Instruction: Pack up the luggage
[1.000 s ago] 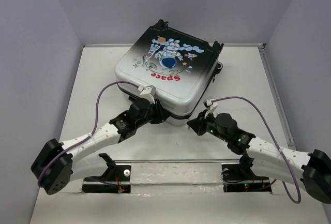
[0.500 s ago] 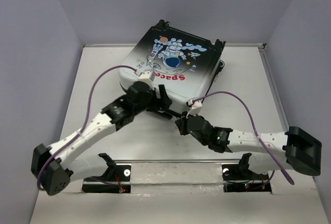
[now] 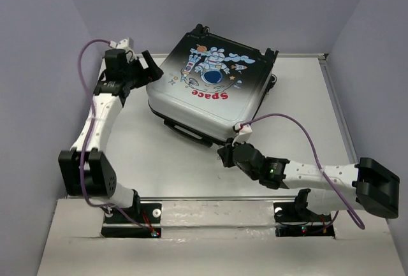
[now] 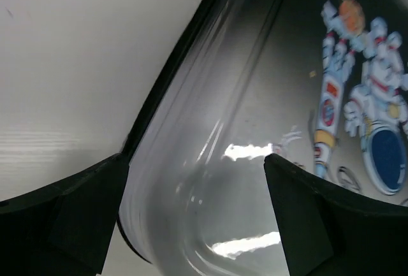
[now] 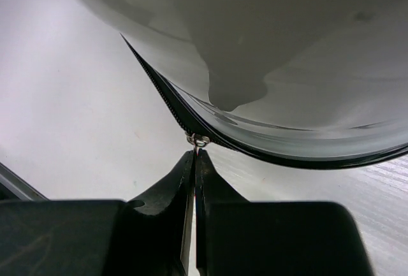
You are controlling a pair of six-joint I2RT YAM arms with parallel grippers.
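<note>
The luggage [image 3: 210, 91] lies closed and flat at the back of the table, its astronaut and red "Space" print facing up. My left gripper [image 3: 148, 72] is open at the luggage's near left corner. In the left wrist view the silver corner of the shell [image 4: 210, 161] lies between the two spread fingers [image 4: 64, 218], and I cannot tell if they touch it. My right gripper [image 3: 223, 156] is at the luggage's near corner, shut on the small metal zipper pull [image 5: 198, 140], which hangs from the black zipper line under the shell [image 5: 287, 46].
The luggage's black carry handle [image 3: 188, 130] juts from its near left side, and its black wheels [image 3: 271, 54] stick out at the back. Grey walls close in the table [image 3: 146, 161] on the left, back and right. The arm mounts [image 3: 131, 215] sit at the near edge.
My left arm has swung from the luggage's near edge to its near left corner and opened. My right gripper has stayed shut on the zipper pull and moved left. The luggage has barely moved.
</note>
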